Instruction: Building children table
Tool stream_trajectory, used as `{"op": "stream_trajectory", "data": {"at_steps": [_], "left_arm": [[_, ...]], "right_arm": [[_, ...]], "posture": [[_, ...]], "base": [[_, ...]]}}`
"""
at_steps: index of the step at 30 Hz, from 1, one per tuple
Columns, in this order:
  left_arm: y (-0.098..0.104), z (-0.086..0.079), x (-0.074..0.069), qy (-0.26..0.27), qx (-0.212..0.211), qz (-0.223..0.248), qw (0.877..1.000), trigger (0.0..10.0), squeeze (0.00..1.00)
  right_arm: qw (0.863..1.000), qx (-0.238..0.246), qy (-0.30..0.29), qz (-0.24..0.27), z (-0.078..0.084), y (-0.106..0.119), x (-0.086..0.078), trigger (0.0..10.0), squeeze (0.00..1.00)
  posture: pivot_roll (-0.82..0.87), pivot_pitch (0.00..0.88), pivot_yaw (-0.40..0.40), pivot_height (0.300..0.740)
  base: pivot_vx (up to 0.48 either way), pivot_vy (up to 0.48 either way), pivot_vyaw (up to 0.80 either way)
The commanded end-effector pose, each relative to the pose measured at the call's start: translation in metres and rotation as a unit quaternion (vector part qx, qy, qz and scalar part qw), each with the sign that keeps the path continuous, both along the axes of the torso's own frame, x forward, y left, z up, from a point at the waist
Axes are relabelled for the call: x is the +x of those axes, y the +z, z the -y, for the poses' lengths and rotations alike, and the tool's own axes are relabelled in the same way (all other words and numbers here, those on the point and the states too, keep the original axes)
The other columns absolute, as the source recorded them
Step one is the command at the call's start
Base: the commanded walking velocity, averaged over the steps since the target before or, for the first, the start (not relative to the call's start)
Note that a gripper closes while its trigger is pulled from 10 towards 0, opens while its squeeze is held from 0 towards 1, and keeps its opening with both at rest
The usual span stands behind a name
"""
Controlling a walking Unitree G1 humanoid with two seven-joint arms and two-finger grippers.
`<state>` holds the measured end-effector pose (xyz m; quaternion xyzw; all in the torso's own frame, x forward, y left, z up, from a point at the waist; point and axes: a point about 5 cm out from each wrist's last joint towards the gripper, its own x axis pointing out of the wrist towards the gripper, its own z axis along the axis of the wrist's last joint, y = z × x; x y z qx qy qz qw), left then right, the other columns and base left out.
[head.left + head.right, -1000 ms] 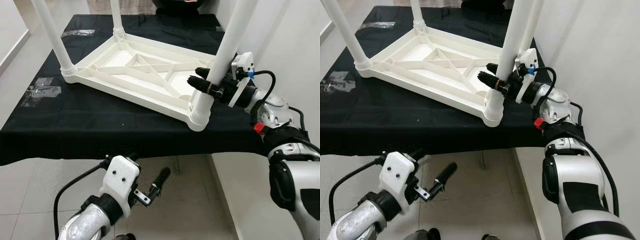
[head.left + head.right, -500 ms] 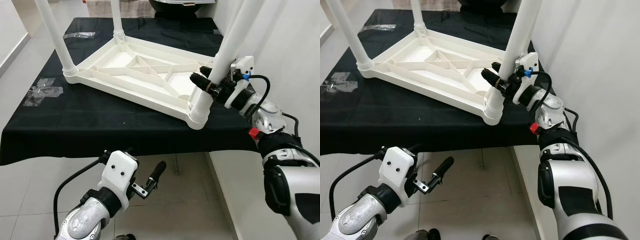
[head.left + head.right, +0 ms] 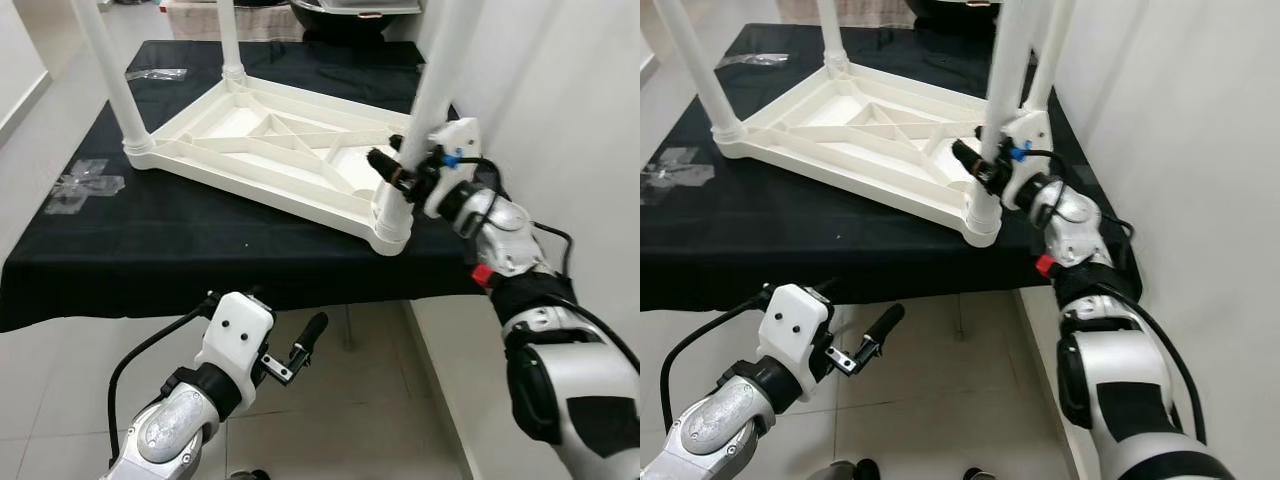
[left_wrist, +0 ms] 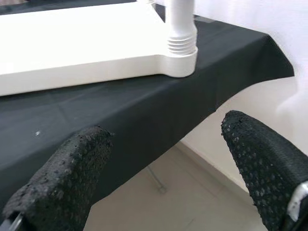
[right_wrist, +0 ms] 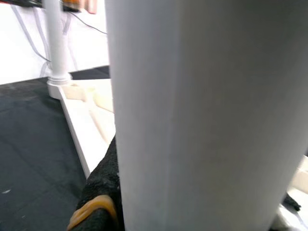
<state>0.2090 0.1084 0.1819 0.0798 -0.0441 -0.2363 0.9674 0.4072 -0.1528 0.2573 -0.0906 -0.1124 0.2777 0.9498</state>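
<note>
The white plastic children's table (image 3: 270,150) lies upside down on a black-covered table (image 3: 150,240), its legs pointing up. My right gripper (image 3: 400,170) is shut on the near right leg (image 3: 435,90) just above its ribbed socket at the corner. In the right wrist view that leg (image 5: 207,115) stands close up, with one black finger (image 5: 101,192) pressed against it. My left gripper (image 3: 290,335) hangs open in front of the table's front edge. Between its fingertips (image 4: 260,163) the same corner socket (image 4: 180,43) shows above the cloth's edge.
Three more legs stand at the near left (image 3: 110,80) and far (image 3: 228,40) corners. Clear tape strips (image 3: 85,188) lie on the cloth at the left. A white wall (image 3: 560,100) runs close along the right side. Tiled floor (image 3: 60,380) lies below.
The head view has shifted a little. My right gripper stays clamped on the near right leg, which now stands a bit more upright. The left arm hangs much as before.
</note>
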Motion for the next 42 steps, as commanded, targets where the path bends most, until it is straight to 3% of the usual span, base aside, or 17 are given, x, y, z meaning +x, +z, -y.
{"op": "stream_trajectory", "data": {"at_steps": [1, 3, 6, 10, 12, 18, 25, 31, 32, 34, 35, 36, 37, 42], "left_arm": [[-0.003, 0.0, -0.001, 0.001, 0.0, -0.005, 1.0, 10.0, 0.0], [-0.003, 0.0, -0.001, 0.001, 0.0, -0.005, 1.0, 10.0, 0.0], [-0.003, 0.0, 0.0, 0.002, 0.001, -0.002, 1.0, 10.0, 0.0], [-0.003, 0.0, 0.002, 0.001, 0.002, 0.0, 1.0, 10.0, 0.0], [-0.002, 0.0, 0.002, -0.001, 0.002, 0.002, 1.0, 10.0, 0.0], [-0.003, 0.0, 0.002, -0.002, 0.004, 0.003, 1.0, 10.0, 0.0], [-0.003, 0.001, 0.002, -0.003, 0.004, 0.004, 1.0, 10.0, 0.0], [-0.002, 0.001, 0.004, -0.005, 0.006, 0.008, 1.0, 10.0, 0.0], [-0.002, 0.001, 0.004, -0.005, 0.006, 0.008, 1.0, 10.0, 0.0], [-0.002, 0.001, 0.005, -0.004, 0.006, 0.01, 1.0, 10.0, 0.0], [-0.002, 0.001, 0.005, -0.004, 0.006, 0.01, 1.0, 10.0, 0.0], [-0.002, 0.0, 0.005, -0.003, 0.006, 0.01, 1.0, 10.0, 0.0], [-0.002, 0.0, 0.005, -0.003, 0.006, 0.01, 1.0, 10.0, 0.0], [-0.002, 0.0, 0.006, -0.004, 0.006, 0.01, 1.0, 10.0, 0.0]], "right_arm": [[0.994, -0.015, -0.05, -0.098, 0.009, -0.044, 0.0, 0.0, 0.0], [0.994, -0.015, -0.05, -0.098, 0.009, -0.044, 0.0, 0.0, 0.0], [0.983, 0.013, -0.134, -0.123, 0.018, -0.048, 0.005, 0.0, 0.0], [0.977, 0.024, -0.169, -0.129, 0.022, -0.05, 0.006, 0.0, 0.0], [0.966, 0.054, -0.215, -0.136, 0.028, -0.051, 0.006, 0.0, 0.0], [0.957, 0.043, -0.253, -0.134, 0.033, -0.054, 0.006, 0.0, 0.0], [0.929, 0.059, -0.337, -0.14, 0.043, -0.058, 0.005, 0.0, 0.0], [0.896, 0.079, -0.418, -0.129, 0.041, -0.06, 0.003, 0.0, 0.0], [0.896, 0.079, -0.418, -0.129, 0.041, -0.06, 0.003, 0.0, 0.0], [0.88, 0.09, -0.449, -0.123, 0.039, -0.063, 0.001, 0.0, 0.0], [0.88, 0.09, -0.449, -0.123, 0.039, -0.063, 0.001, 0.0, 0.0], [0.868, 0.094, -0.473, -0.118, 0.035, -0.064, -0.001, 0.0, 0.0], [0.868, 0.094, -0.473, -0.118, 0.035, -0.064, -0.001, 0.0, 0.0], [0.818, 0.125, -0.551, -0.105, 0.026, -0.066, -0.007, 0.0, 0.0]], "posture": [[0.11, 0.23, -0.054, 0.74], [0.11, 0.23, -0.054, 0.74], [0.11, 0.231, -0.053, 0.74], [0.11, 0.229, -0.052, 0.74], [0.11, 0.225, -0.052, 0.74], [0.11, 0.219, -0.051, 0.74], [0.11, 0.216, -0.048, 0.74], [0.11, 0.21, -0.05, 0.74], [0.11, 0.21, -0.05, 0.74], [0.11, 0.208, -0.051, 0.74], [0.11, 0.208, -0.051, 0.74], [0.11, 0.21, -0.051, 0.74], [0.11, 0.21, -0.051, 0.74], [0.11, 0.212, -0.052, 0.74]], "base": [[0.0, 0.0, 0.0], [0.0, 0.0, 0.0], [0.0, 0.0, 0.0], [0.0, 0.0, 0.0], [0.0, 0.0, 0.0], [0.0, 0.0, 0.0], [0.0, 0.0, 0.0], [0.0, 0.0, 0.0], [0.0, 0.0, 0.0], [0.0, 0.0, 0.0], [0.0, 0.0, 0.0], [0.0, 0.0, 0.0], [0.0, 0.0, 0.0], [0.0, 0.0, 0.0]]}}
